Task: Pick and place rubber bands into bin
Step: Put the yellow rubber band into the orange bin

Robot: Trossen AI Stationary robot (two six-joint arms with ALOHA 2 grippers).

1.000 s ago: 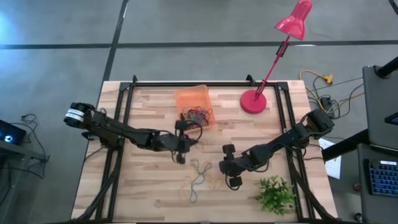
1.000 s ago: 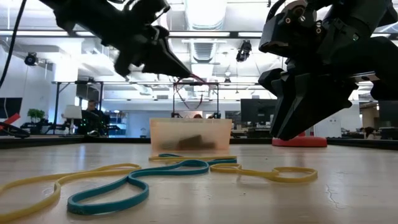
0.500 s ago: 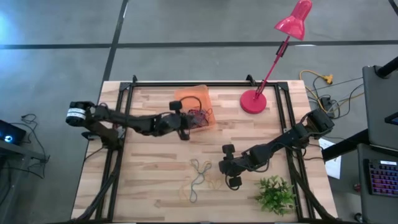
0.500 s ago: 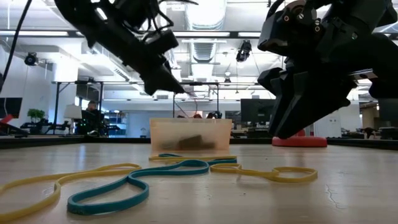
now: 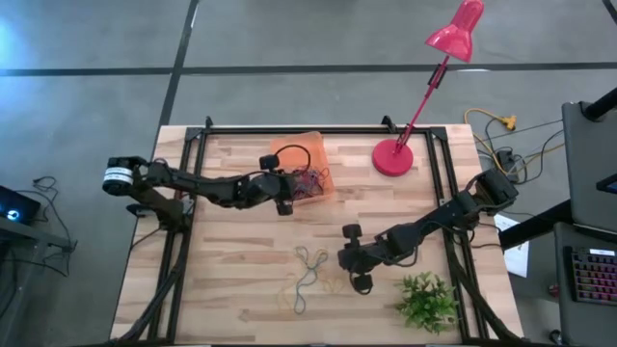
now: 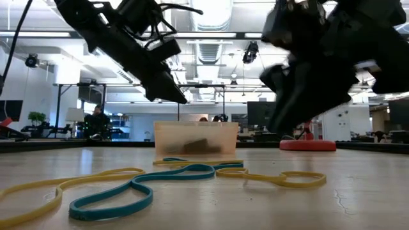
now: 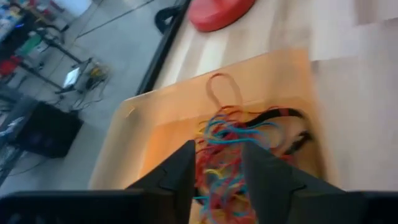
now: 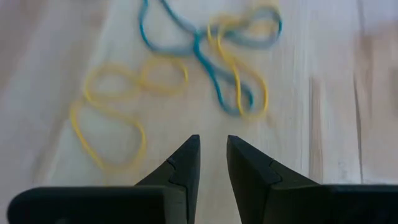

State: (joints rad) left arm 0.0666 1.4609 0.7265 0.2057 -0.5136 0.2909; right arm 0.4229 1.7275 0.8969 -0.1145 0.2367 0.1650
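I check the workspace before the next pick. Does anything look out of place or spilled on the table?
Several rubber bands, yellow and blue, lie loose on the bare table near the right gripper, well apart from the bin. The rest are heaped in the bin under the left gripper. Nothing looks damaged or tipped.

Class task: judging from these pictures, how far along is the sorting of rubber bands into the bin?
Done: a tangle of bands lies in the bin. In hand: nothing visibly; the left gripper hovers over the bin, fingers parted. Left: yellow and blue rubber bands on the table, right gripper above them.
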